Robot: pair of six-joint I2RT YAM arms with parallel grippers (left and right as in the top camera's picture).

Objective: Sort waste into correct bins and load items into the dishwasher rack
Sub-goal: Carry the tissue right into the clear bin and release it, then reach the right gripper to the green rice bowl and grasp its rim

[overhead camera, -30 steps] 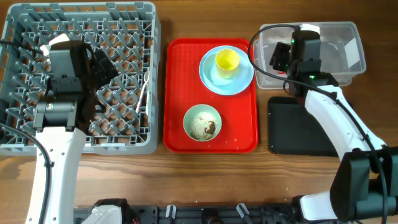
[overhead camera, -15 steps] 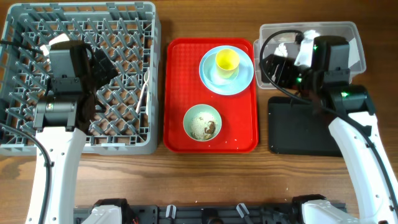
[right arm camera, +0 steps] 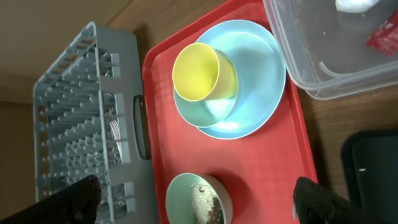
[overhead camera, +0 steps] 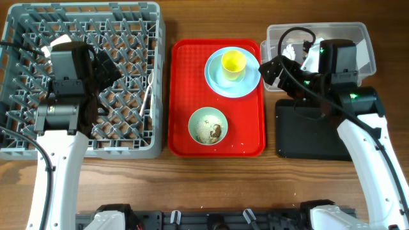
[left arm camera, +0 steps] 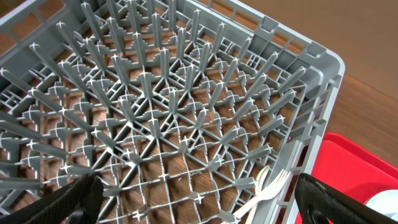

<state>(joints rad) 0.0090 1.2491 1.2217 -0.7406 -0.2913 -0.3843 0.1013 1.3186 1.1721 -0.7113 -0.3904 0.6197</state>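
Right tool point(overhead camera: 268, 69): fingers apart and empty. Over the last second it swung off the clear tub point(overhead camera: 358, 32) at the desk's far right corner, and it now hangs just beside the blue plate point(overhead camera: 246, 83). The napkin point(right arm camera: 360, 5) and red wrapper point(right arm camera: 384, 37) lie in that tub, so the dry waste looks sorted.

Left tool point(overhead camera: 108, 67): fingers apart, empty, unmoved over the grey rack point(overhead camera: 83, 151) at the far left corner, with the white fork point(left arm camera: 267, 186) at the rack's right edge.

Likely outstanding: the yellow cup point(overhead camera: 233, 62) on the plate and the green bowl point(overhead camera: 208, 125) of food scraps point(overhead camera: 211, 132), both on the red tray point(overhead camera: 182, 96) mid-desk.

Brown wooden table point(overhead camera: 211, 182), grain running side to side, soft even light, faint shadows
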